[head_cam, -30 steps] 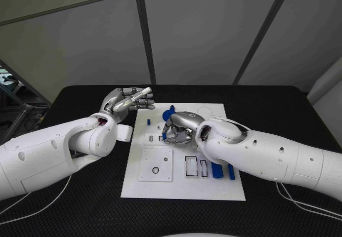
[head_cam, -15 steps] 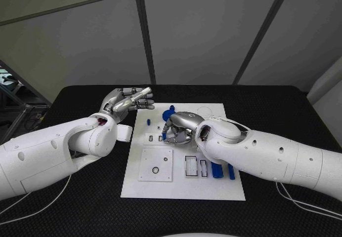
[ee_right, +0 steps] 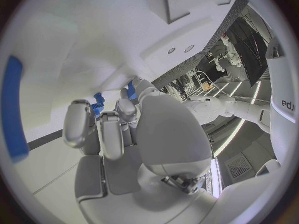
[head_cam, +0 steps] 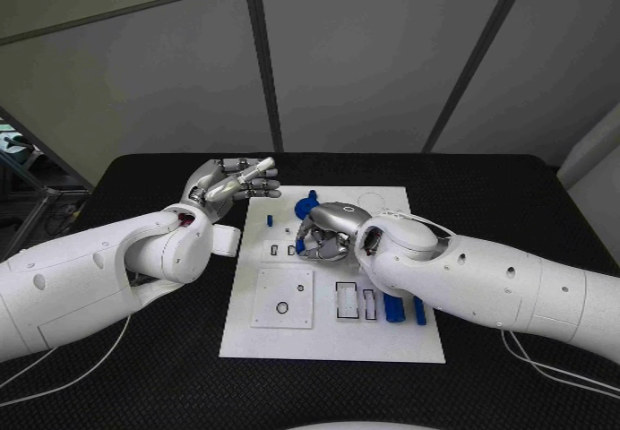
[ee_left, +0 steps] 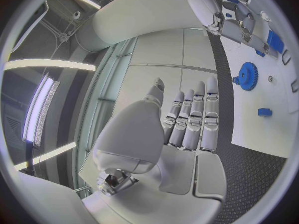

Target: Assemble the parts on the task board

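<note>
Right hand (head_cam: pixel 326 237) curled over task board (head_cam: pixel 333 345), grasp hidden, left hand (head_cam: pixel 233 184) empty, fingers apart

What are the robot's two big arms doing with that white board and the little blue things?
The robot is putting small blue parts into a white task board on a black table. Its right hand is down over the middle of the board, fingers curled around a blue part. Its left hand is raised beside the board's far left corner, holding nothing. A blue gear sits just beyond the right hand, and two long blue bars lie near the board's right edge.
</note>
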